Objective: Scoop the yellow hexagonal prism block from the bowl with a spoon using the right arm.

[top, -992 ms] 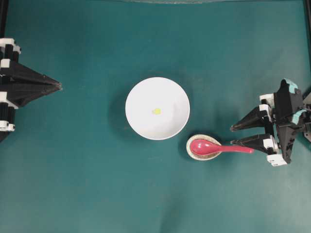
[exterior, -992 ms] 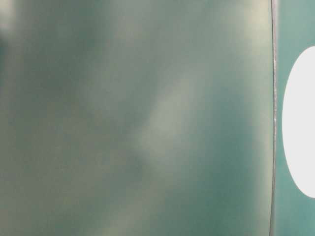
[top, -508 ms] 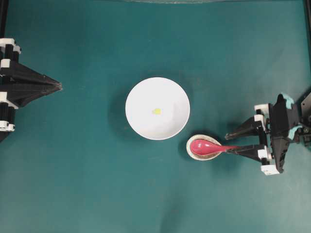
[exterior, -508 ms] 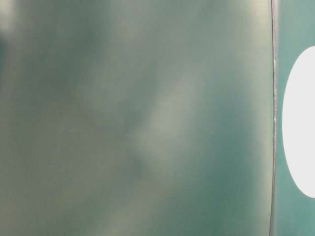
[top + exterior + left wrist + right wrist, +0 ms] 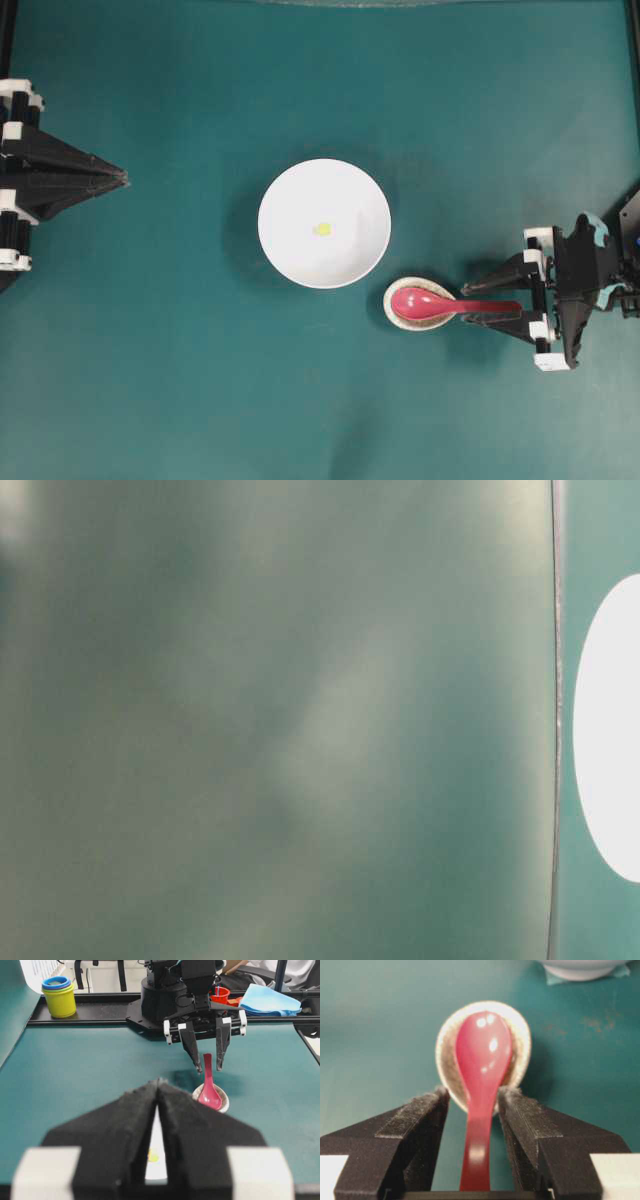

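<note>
the right gripper (image 5: 478,301) points toward the bowl (image 5: 290,195), its fingers open on both sides of the spoon (image 5: 440,304) handle, not touching it.

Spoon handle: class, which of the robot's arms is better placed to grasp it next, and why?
Right. The right gripper stands open with its fingers on either side of the spoon handle. The left gripper is shut, across the table beyond the bowl.

Table-level view all blur; bowl (image 5: 612,730) cut off at right edge.
</note>
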### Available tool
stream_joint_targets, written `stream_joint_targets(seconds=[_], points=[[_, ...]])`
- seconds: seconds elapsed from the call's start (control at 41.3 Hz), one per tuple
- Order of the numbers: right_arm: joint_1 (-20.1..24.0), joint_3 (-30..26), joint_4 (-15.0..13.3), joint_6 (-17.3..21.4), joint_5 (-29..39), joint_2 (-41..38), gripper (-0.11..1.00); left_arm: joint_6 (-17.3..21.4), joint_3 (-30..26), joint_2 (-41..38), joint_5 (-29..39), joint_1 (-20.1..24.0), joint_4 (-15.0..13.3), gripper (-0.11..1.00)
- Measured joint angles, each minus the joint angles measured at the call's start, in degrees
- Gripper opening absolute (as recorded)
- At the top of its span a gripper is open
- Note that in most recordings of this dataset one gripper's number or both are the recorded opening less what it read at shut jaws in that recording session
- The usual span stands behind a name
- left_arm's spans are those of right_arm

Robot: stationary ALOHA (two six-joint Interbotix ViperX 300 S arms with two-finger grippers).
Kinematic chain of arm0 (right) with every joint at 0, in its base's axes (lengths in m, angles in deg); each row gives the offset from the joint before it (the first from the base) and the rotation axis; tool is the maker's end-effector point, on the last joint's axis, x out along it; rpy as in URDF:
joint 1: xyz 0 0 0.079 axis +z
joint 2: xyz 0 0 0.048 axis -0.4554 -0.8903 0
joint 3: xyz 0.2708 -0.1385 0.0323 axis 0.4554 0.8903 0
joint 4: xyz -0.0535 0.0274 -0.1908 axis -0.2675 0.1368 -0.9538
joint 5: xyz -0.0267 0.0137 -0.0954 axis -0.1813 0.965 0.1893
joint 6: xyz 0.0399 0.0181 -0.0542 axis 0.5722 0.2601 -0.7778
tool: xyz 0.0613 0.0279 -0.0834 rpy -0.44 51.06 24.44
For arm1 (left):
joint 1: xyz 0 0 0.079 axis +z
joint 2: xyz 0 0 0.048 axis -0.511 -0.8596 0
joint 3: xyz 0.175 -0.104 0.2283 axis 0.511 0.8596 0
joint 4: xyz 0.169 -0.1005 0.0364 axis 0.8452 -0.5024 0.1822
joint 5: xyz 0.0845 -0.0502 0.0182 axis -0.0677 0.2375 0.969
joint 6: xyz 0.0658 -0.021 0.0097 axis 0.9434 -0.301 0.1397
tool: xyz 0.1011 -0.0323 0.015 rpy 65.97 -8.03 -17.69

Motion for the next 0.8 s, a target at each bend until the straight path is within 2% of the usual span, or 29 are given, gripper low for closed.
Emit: stream_joint_targets(seconds=[0.556,0.798], points=[[0.0,0.7,0.1,-0.3,-0.2,-2.5,0.5,0.0,0.0,-0.1,0.1,0.0,0.0,0.08],[1.3,0.7,0.0,-0.6,-0.2,-2.7,0.5,0.0,0.0,-0.1,0.1,0.0,0.0,0.08]])
